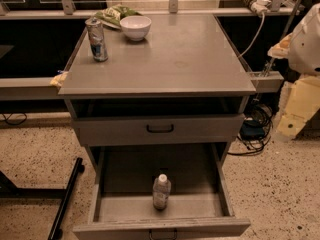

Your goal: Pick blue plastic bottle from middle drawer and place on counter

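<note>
- Blue plastic bottle (161,191): small, slim, translucent, with a white screw cap and a pale label. It stands upright on the floor of the middle drawer, below and forward of the counter's front edge. It is close to the drawer's front wall, roughly midway between the side walls, and nothing touches it.
- Middle drawer (127,174): deep, wide, grey metal with tall side walls. It is pulled out, well forward of the counter's front edge, and has a dark handle on its front.
- Shallower grey drawer front with a black loop handle (160,128): directly under the counter's front edge, above the middle drawer.
- Counter (185,59): the broad, flat, grey rectangular top of the cabinet, smooth with faint ring marks.
- Dented silver-blue metal can (96,39): upright at the counter's rear left.
- White round bowl (135,27): at the counter's rear, just right of the can.
- Green crinkled bag (114,15): at the counter's rear edge, behind the bowl.
- Gripper (295,114): cream-coloured, off the counter's right side, above top level, well apart from the bottle. It is fully open.
- White rounded arm housing (310,39): above the gripper, right of the counter.
- Dark cables (255,131): on the speckled floor, below the counter's right side.
</note>
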Robot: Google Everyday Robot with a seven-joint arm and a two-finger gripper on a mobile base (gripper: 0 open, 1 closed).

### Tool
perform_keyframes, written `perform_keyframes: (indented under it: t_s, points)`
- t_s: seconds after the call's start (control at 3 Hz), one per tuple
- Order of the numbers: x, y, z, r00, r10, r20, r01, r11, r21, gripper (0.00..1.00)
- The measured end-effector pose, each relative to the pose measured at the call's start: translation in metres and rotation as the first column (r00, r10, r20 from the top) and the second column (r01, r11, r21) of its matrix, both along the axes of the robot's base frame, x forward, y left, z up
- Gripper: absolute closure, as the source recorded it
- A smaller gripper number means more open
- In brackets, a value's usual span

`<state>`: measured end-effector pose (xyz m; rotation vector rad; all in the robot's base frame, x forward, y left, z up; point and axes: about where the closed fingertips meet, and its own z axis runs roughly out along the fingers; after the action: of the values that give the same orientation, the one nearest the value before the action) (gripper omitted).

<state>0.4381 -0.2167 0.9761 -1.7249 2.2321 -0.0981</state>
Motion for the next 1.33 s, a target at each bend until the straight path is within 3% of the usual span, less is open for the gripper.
perform_keyframes:
  t_s: [0.33,0.67,1.33]
  points:
    - [0.0,0.0,0.0,1.0,0.0,0.0,0.0,1.0,0.0,0.0]
    - [0.002,0.002,-0.015,1.0,0.0,0.008,0.0,1.0,0.025,0.18]
    - [0.03,0.036,-0.136,0.9983,0.057,-0.011,-0.054,0.98,0.19,0.65]
